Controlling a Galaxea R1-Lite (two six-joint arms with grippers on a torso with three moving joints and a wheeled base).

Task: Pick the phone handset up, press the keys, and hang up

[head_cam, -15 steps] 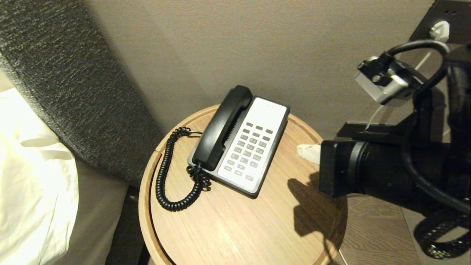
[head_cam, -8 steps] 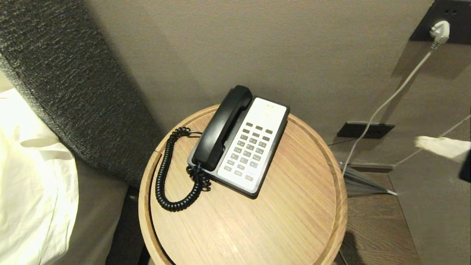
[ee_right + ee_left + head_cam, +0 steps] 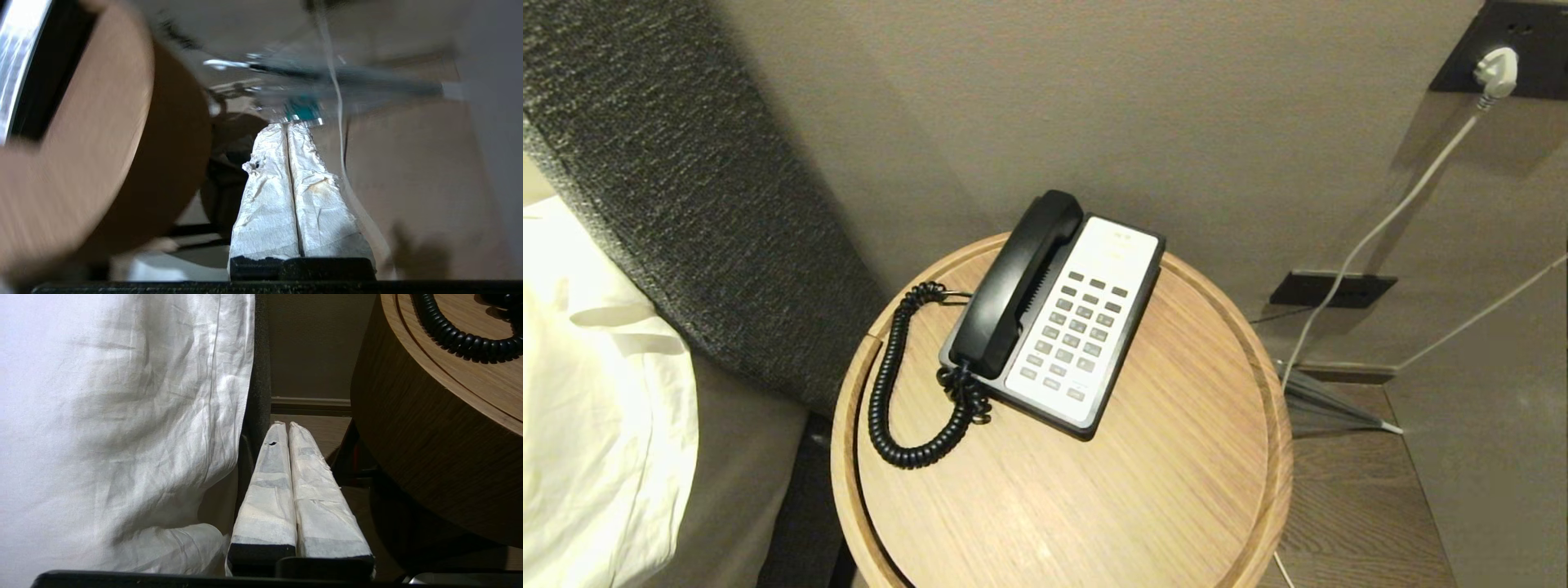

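With the right arm gone from the head view, nothing stands over the round wooden table any more, and I read that as the task wrapping up rather than starting.

Left to right in the head view:
- White bedding at lower left, grey upholstered headboard at upper left. Same as before.
- Coiled cord loops left of centre on the table; shape unchanged.
- Phone handset lies seated in its cradle on the left side of the phone base, centre frame. Keypad clear, nothing on it. Handset and base in the same spot as a second ago.
- Right side: a second ago the right arm filled the middle right of the frame and threw a shadow on the table; half a second ago only a fingertip showed at the right edge; now gone. Wall plug and its white cable at upper right are uncovered.

Grippers:
- Left gripper: clenched on nothing, low between bedding and the table's side, parked.
- Right gripper: fingers pressed together, empty, down beside the table's side; its view is smeared, so it's moving.

Judgement: handset hung up, arm retreating, likely done.
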